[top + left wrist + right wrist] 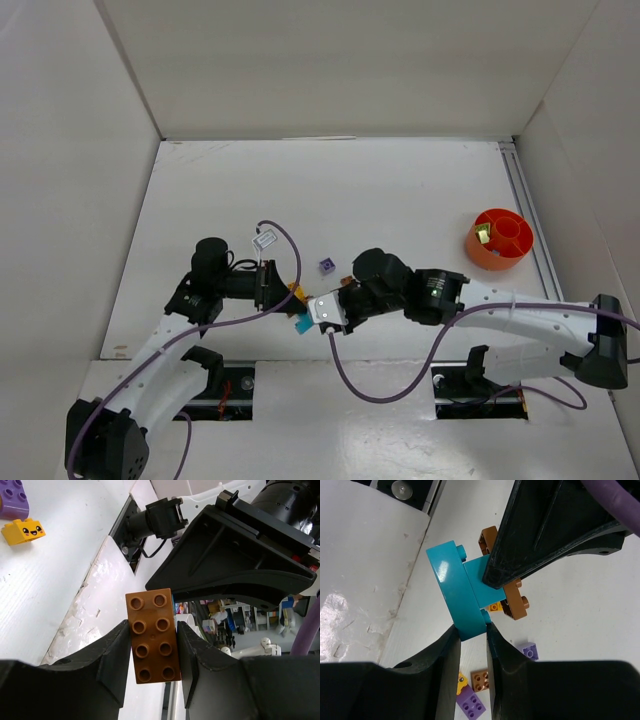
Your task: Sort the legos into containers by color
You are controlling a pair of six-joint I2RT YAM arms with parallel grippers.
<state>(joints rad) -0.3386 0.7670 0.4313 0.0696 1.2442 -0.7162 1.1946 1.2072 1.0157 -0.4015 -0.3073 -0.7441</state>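
A brown brick [152,635] sits clamped between the fingers of my left gripper [153,652], which is shut on it. My right gripper [472,630] is shut on a teal brick [457,590], and the brown brick [515,597] is stuck to that teal piece. In the top view the left gripper [285,290] and the right gripper [318,308] meet nose to nose just above the table's near edge, with the teal brick [302,323] between them. The orange bowl [500,240] stands far right with a pale green brick [483,235] in one compartment.
Loose bricks lie on the table under the grippers: a purple one [326,265], a yellow smiley one [22,531] beside another purple [14,497], plus a brown [481,680] and a yellow brick [471,704]. White walls enclose the table.
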